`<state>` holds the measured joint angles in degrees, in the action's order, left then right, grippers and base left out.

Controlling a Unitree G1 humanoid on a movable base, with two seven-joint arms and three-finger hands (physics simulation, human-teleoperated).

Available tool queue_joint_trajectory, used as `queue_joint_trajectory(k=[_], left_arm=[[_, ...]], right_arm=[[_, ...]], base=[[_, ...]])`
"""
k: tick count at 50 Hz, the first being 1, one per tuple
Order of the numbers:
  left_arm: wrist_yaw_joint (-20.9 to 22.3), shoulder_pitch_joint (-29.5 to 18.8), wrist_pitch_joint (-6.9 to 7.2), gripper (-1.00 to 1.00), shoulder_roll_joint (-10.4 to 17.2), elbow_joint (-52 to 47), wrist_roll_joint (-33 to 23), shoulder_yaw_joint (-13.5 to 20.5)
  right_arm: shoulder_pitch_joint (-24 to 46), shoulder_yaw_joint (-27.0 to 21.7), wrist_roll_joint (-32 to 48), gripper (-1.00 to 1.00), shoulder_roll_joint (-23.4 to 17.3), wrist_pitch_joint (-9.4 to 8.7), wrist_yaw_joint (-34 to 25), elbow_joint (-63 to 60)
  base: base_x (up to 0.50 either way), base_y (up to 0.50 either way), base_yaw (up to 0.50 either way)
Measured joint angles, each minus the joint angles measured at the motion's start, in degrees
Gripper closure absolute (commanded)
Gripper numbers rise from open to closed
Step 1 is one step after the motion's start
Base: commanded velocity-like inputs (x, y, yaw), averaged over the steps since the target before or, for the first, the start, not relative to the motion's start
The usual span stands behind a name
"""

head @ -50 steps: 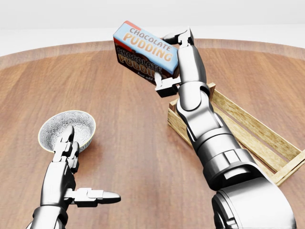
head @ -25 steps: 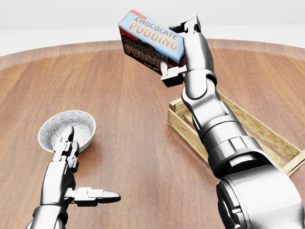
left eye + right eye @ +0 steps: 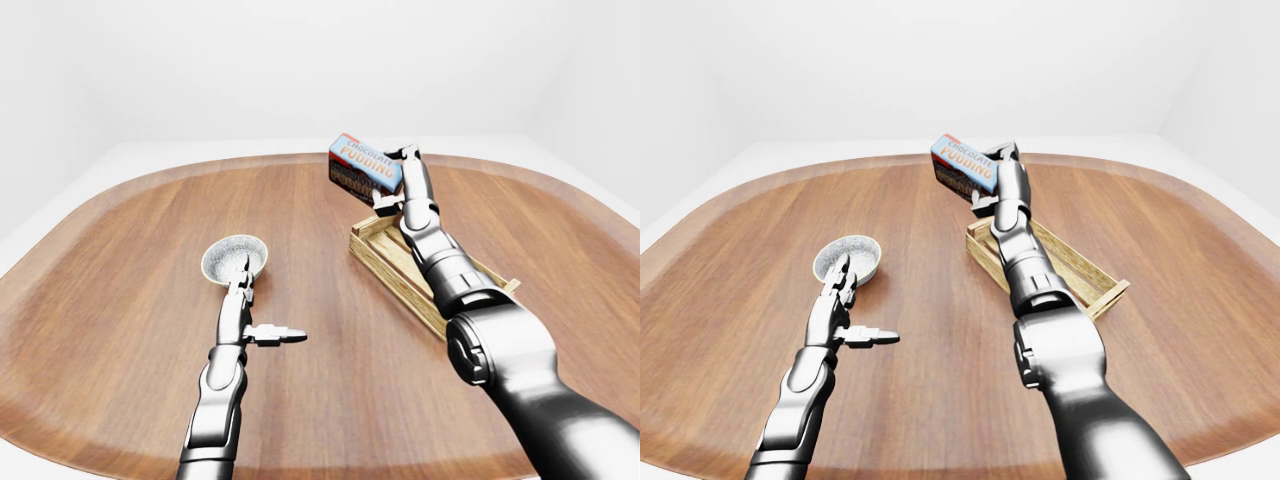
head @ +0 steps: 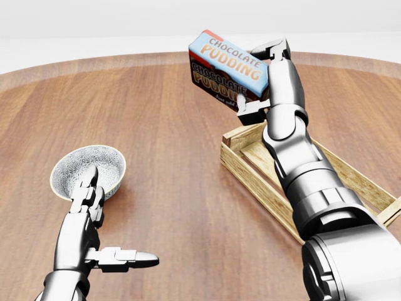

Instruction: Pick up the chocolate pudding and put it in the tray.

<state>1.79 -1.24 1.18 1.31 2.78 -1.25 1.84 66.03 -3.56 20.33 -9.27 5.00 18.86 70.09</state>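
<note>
The chocolate pudding box (image 4: 227, 67), blue on top and brown on its side, is held in the air, tilted, at the top middle of the head view. My right hand (image 4: 262, 78) is shut on it, fingers on its right end and lower edge. It hangs above the upper-left end of the wooden slatted tray (image 4: 247, 172), which lies on the table at the right. My left hand (image 4: 100, 216) is open and empty at the lower left, its fingertips over the lower rim of a bowl.
A patterned white bowl (image 4: 75, 166) sits on the round wooden table (image 4: 169, 157) at the left of the head view. My right forearm (image 4: 313, 188) lies over the tray and hides much of its inside.
My right hand has carried the pudding box to the right, from left of the tray to above its upper-left end. The left hand and the bowl have not moved.
</note>
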Motion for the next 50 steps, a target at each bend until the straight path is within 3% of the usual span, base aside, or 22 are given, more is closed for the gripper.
queue_joint_trajectory(k=[50], left_arm=[[-0.04,-0.24,0.28,-1.00,0.01,0.35,0.01,0.06]], right_arm=[[-6.88,-2.78,-1.73,1.00,-8.64,0.00,-0.27,1.72]], base=[[0.00,0.00,0.00]])
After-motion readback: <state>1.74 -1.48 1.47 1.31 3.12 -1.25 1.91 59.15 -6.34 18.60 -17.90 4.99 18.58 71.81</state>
